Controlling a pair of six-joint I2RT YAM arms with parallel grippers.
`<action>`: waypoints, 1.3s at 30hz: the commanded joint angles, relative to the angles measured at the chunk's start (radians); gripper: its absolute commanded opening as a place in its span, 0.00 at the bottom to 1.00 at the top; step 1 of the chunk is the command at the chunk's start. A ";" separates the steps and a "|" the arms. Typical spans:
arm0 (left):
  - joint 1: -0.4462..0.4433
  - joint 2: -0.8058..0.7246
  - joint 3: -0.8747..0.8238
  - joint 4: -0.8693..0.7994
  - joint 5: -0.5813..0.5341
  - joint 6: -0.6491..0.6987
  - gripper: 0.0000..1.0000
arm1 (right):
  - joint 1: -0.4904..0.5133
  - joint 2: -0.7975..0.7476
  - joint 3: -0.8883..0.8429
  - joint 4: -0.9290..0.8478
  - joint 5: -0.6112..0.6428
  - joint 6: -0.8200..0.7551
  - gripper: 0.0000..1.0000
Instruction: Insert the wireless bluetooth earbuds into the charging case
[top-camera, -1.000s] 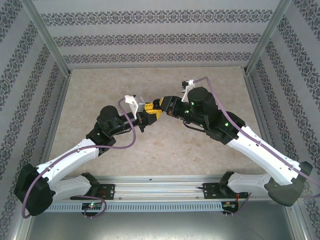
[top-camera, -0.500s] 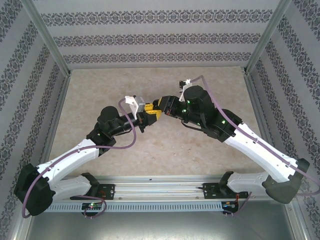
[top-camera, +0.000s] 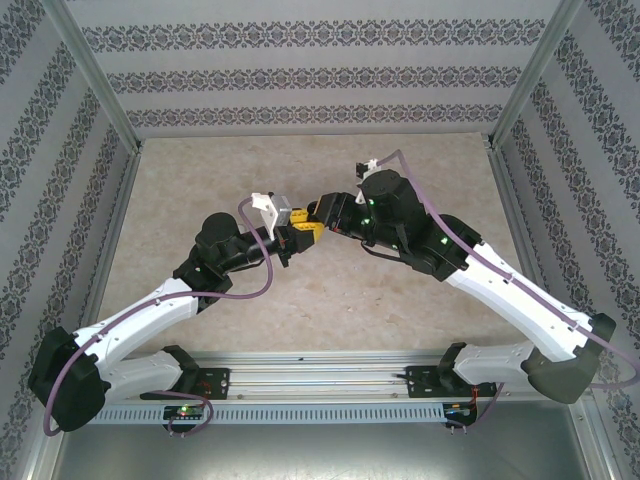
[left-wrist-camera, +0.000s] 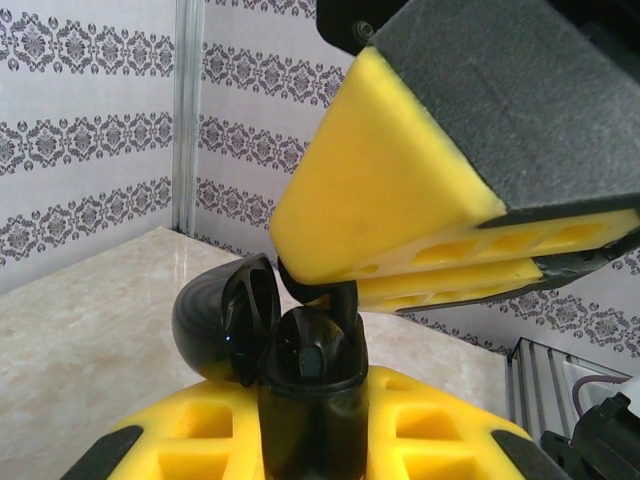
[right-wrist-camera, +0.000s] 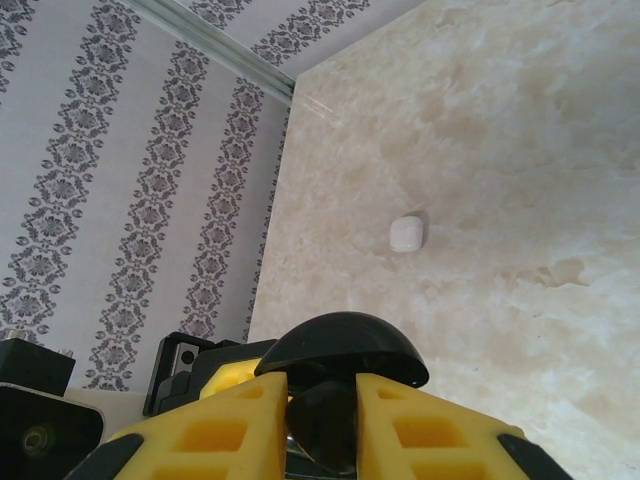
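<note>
My left gripper (top-camera: 291, 234) (left-wrist-camera: 312, 432) is shut on the black charging case (left-wrist-camera: 310, 400), holding it upright above the table with its lid (left-wrist-camera: 225, 315) swung open to the left. My right gripper (top-camera: 318, 215) (left-wrist-camera: 325, 287) comes in from above, its yellow fingers (left-wrist-camera: 380, 200) part open around a small black earbud (left-wrist-camera: 345, 303) whose stem points down into the case mouth. In the right wrist view the earbud (right-wrist-camera: 325, 440) sits between both pads, just under the domed lid (right-wrist-camera: 345, 345). The inside of the case is dark and hard to read.
A small white rounded object (right-wrist-camera: 406, 234) lies alone on the marble tabletop (top-camera: 200, 190) beyond the grippers. Patterned walls (top-camera: 300, 75) and metal frame posts (top-camera: 95, 75) close in the table's sides and back.
The right arm's wrist and forearm have shifted a little to the left, toward the left gripper. The left arm and the case have stayed still.
</note>
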 joint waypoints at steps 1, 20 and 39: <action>-0.010 -0.022 0.013 0.099 0.019 -0.020 0.00 | 0.010 0.020 0.021 -0.092 0.016 0.005 0.26; -0.010 -0.037 0.006 0.077 0.022 -0.011 0.00 | 0.009 0.012 0.125 -0.147 0.052 -0.030 0.39; -0.009 -0.035 0.027 0.042 0.084 -0.033 0.00 | -0.055 0.172 0.370 -0.458 -0.135 -0.221 0.38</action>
